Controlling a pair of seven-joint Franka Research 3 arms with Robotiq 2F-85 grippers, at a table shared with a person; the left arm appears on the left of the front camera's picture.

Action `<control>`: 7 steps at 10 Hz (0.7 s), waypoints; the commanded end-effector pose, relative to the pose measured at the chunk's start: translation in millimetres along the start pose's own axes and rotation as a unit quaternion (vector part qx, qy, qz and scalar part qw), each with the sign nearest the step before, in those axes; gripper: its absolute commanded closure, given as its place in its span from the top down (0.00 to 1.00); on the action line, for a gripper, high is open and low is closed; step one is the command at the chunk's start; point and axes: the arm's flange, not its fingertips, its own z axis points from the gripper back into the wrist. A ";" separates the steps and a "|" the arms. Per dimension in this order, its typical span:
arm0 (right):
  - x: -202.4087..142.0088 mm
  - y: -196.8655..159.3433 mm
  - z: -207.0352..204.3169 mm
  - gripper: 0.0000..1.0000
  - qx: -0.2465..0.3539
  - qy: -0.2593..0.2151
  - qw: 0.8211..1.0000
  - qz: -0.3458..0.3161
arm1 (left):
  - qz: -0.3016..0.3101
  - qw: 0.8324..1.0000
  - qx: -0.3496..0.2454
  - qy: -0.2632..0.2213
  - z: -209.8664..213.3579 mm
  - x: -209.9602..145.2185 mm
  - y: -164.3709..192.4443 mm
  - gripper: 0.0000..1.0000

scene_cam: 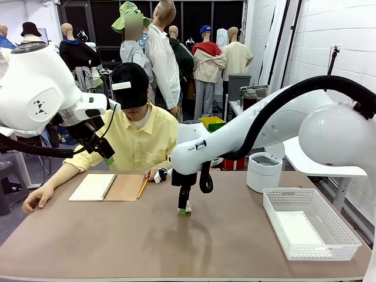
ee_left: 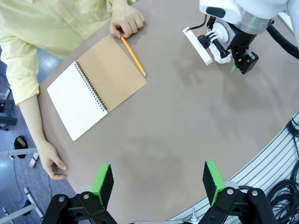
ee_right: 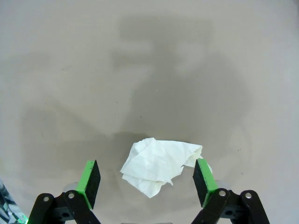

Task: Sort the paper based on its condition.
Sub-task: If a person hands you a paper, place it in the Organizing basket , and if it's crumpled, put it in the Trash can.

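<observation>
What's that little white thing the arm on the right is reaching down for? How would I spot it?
Start at the brown table, then follow the right arm down to its open end effector near the table's middle. Between its green pads lies the crumpled paper, a lumpy white wad. The sheet in the white basket lies flat instead.

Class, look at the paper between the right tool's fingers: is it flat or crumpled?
Crumpled. The paper is a lumpy wad with folds and creases, lying on the table between the open right tool.
</observation>
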 end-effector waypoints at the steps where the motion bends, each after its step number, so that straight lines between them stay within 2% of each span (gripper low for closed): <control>1: 5.3 -9.5 -2.2 1.00 0.007 0.012 1.000 0.016 | 0.000 1.000 -0.001 -0.001 0.8 -0.2 1.3 1.00; 6: 7.1 -12.6 -5.9 1.00 0.020 0.030 0.999 0.008 | 0.000 1.000 -0.001 -0.001 0.8 -0.2 1.3 1.00; 7: 6.6 -13.1 -4.7 0.86 0.014 0.030 0.999 0.001 | 0.000 1.000 -0.001 -0.001 0.8 -0.2 1.3 1.00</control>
